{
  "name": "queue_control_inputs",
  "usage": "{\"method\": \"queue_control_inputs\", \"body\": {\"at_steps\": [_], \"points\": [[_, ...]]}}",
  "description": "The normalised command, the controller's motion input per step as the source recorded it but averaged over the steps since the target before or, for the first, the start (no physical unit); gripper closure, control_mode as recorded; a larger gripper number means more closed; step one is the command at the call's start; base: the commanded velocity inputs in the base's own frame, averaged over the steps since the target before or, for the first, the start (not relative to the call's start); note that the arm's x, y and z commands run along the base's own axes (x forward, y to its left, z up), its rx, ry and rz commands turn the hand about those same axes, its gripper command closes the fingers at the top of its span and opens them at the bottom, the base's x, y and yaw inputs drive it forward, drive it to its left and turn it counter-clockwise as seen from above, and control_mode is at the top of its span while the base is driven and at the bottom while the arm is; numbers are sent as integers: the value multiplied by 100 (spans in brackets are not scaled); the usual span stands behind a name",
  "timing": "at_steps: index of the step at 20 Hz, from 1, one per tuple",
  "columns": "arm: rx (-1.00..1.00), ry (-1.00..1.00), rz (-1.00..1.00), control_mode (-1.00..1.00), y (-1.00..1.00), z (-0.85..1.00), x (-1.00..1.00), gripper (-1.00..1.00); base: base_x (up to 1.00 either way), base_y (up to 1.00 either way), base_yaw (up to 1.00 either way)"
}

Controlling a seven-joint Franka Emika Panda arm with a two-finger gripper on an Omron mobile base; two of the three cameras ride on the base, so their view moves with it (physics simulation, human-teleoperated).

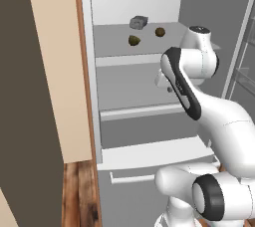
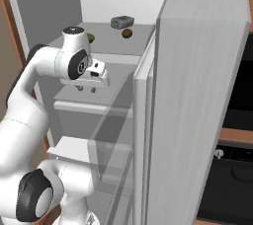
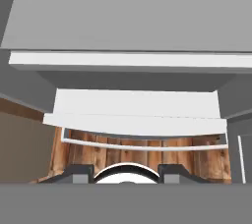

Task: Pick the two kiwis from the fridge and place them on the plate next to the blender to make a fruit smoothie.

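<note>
Fridge (image 1: 149, 159) is open, door (image 2: 197, 110) swung out to the right. Both kiwis sit on the top shelf (image 1: 114, 47): one olive-green (image 1: 133, 40) toward the front left, one brown (image 1: 160, 32) further back right, well apart. A grey angular lump (image 1: 138, 22) lies behind them. Pincer (image 2: 86, 90) hangs in front of the middle shelf, pointing down, jaws open with nothing in them. Hand view looks down past shelf edges to the drawer front (image 3: 135, 112) and wooden floor (image 3: 142, 154).
</note>
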Motion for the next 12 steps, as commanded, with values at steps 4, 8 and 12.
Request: {"method": "queue_control_inputs", "body": {"at_steps": [4,8,12], "points": [[0,-6,0,-100,1,0,-4,-100,0,0,0],[3,-39,1,-100,4,10,-45,-100,0,0,0],[4,-36,0,-100,16,54,-23,-100,0,0,0]]}}
